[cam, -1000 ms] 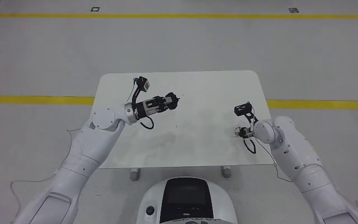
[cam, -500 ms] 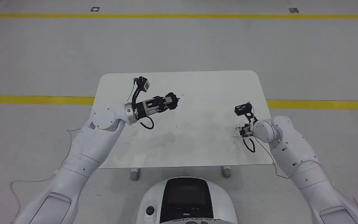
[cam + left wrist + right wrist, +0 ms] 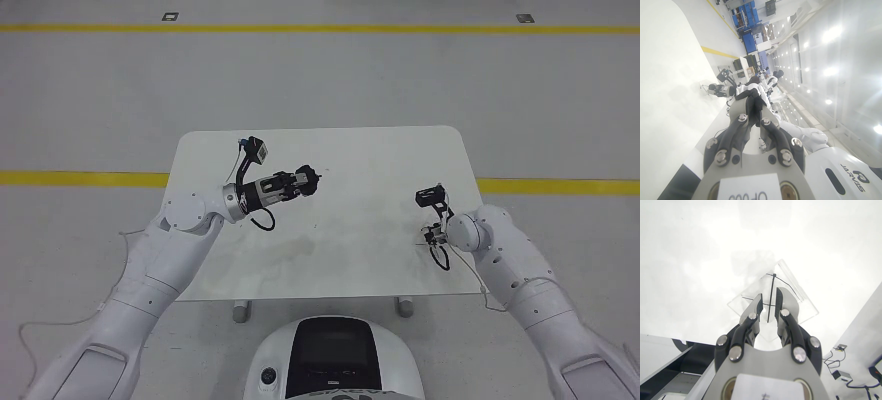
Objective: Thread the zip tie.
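so the right gripper point(image 3: 769, 294) is released, jaws straddling the zip tie point(image 3: 773, 283) on the clear tray point(image 3: 806, 311), a thin black strand point(image 3: 766, 304) crossing it; the left gripper point(image 3: 753, 100), well off that tray, clenches a black wad point(image 3: 743, 95).

A white table point(image 3: 360, 230) stands across a yellow floor line point(image 3: 80, 178)

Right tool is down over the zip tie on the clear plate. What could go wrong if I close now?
One: the right tool stands open astride the zip tie, but a thin black strand crosses the tie inside that opening; closing may pinch both. Two: the tie lies flat on the clear plate, so the tool's tips may scrape or shove the plate instead of lifting the tie.
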Robot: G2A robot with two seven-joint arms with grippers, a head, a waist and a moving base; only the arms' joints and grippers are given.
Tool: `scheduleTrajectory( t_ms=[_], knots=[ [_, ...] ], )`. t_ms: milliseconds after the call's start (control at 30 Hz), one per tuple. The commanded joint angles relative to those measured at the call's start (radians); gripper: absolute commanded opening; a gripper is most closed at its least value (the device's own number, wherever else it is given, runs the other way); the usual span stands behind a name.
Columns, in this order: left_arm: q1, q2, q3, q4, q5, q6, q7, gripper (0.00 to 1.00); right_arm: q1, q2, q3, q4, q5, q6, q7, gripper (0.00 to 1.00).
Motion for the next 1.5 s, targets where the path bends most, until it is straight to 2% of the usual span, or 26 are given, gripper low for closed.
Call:
scheduleTrajectory(
  t_ms=[0, 233, 467, 700, 967, 1300, 1433, 1467],
  knots=[
    [0.0, 0.0, 0.0, 0.0, 0.0, 0.0, 0.0, 0.0, 0.005, -0.003, -0.006, 0.008, -0.003, 0.003, -0.002, 0.15],
    [0.0, 0.0, 0.0, 0.0, 0.0, 0.0, 0.0, 0.0, 0.014, -0.011, -0.015, 0.03, -0.007, 0.004, -0.005, 0.13],
    [0.0, 0.0, 0.0, 0.0, 0.0, 0.0, 0.0, 0.0, 0.016, -0.017, -0.02, 0.04, -0.022, 0.016, -0.004, 0.07],
    [0.0, 0.0, 0.0, 0.0, 0.0, 0.0, 0.0, 0.0, 0.017, -0.023, -0.022, 0.049, -0.031, 0.019, -0.004, 0.11],
    [0.0, 0.0, 0.0, 0.0, 0.0, 0.0, 0.0, 0.0, 0.021, -0.029, -0.024, 0.06, -0.043, 0.024, -0.002, 0.09],
    [0.0, 0.0, 0.0, 0.0, 0.0, 0.0, 0.0, 0.0, 0.029, -0.039, -0.033, 0.073, -0.059, 0.03, 0.004, 0.13],
    [0.0, 0.0, 0.0, 0.0, 0.0, 0.0, 0.0, 0.0, 0.033, -0.043, -0.036, 0.079, -0.062, 0.028, 0.006, 0.13],
    [0.0, 0.0, 0.0, 0.0, 0.0, 0.0, 0.0, 0.0, 0.034, -0.044, -0.037, 0.081, -0.061, 0.027, 0.006, 0.09]
  ],
)
